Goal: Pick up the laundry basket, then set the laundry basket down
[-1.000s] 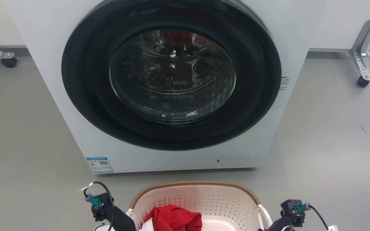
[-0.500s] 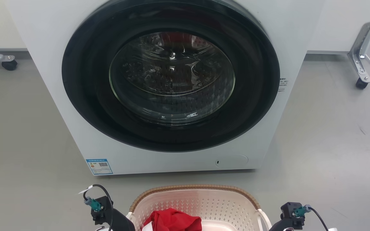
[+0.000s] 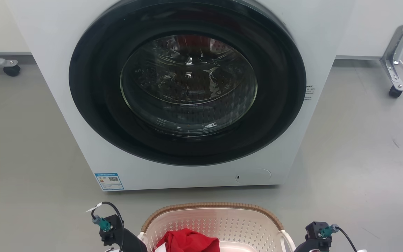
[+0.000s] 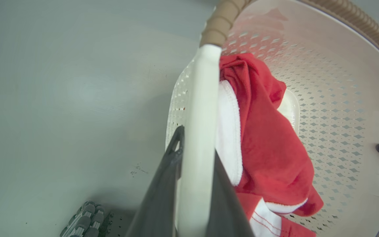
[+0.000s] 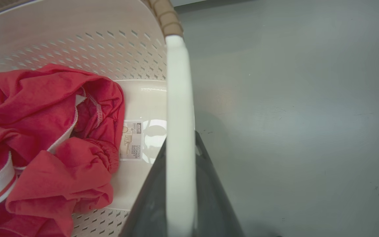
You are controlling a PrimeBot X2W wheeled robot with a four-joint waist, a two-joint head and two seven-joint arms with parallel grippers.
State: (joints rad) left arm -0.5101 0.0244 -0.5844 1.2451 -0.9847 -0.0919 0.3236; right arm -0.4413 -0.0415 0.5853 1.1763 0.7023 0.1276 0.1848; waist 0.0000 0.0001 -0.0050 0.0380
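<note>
Gripping one white side handle each, the left claw and right claw are closed on the laundry basket, low before the washing machine. Taking hold seems done; whether it touches the floor I cannot tell. Release remains.

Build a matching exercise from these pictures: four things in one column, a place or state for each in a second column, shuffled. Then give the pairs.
1. cream-white perforated plastic laundry basket with brown woven-look rim
2. red fabric garment with white trim
3. round dark-framed glass door of the white washing machine
4. left gripper

A. shut, drum behind it
B. clamped on a white loop handle
C. lying inside the basket
D. before the machine, low in the head view

Pairs: 1-D, 2-C, 3-A, 4-B.
</note>
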